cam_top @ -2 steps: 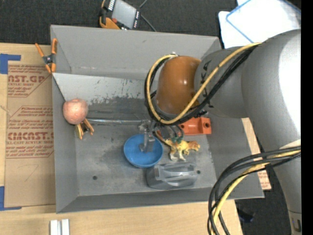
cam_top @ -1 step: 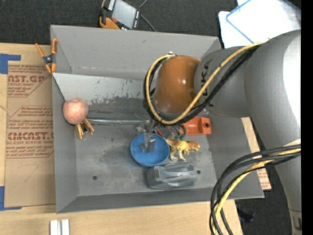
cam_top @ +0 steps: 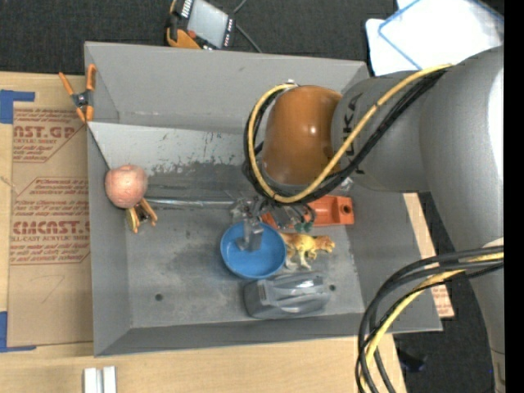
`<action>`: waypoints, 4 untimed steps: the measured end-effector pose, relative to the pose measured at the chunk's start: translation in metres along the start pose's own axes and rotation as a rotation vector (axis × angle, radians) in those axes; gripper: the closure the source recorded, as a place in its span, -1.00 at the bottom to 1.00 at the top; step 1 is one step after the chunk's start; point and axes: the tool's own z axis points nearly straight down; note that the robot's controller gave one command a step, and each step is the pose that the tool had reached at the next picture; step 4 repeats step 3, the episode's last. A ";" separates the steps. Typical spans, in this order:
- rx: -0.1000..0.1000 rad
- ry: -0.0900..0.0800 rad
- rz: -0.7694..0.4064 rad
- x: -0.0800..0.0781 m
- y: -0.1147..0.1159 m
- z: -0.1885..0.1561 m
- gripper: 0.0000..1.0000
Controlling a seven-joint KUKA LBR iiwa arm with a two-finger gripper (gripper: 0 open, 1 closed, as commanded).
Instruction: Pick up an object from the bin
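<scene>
Blue round dish (cam_top: 260, 262) sits on the floor of the bin (cam_top: 172, 260), a bit right of the middle and toward the wall at the bottom of the view. My pincer (cam_top: 253, 228) hangs right over it, tip down around the dish's middle as far as I can make out. Honestly can't tell if the pincer is released or clenched, since my own orange wrist cover (cam_top: 296, 142) and cables (cam_top: 260, 121) block a lot of it. Just right of the dish is a little yellow toy animal (cam_top: 308, 248), with an orange block (cam_top: 332, 211) above that. A grey and clear plastic thing (cam_top: 286, 295) lies just below the dish. Way over left is a pink ball (cam_top: 125, 185) with a small orange bit (cam_top: 143, 215) beside it, well apart from me.
</scene>
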 end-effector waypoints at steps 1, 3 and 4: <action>0.001 0.000 0.001 -0.001 0.000 -0.033 1.00; 0.002 -0.004 0.001 -0.003 0.001 -0.081 1.00; 0.002 -0.004 0.001 -0.003 0.001 -0.081 1.00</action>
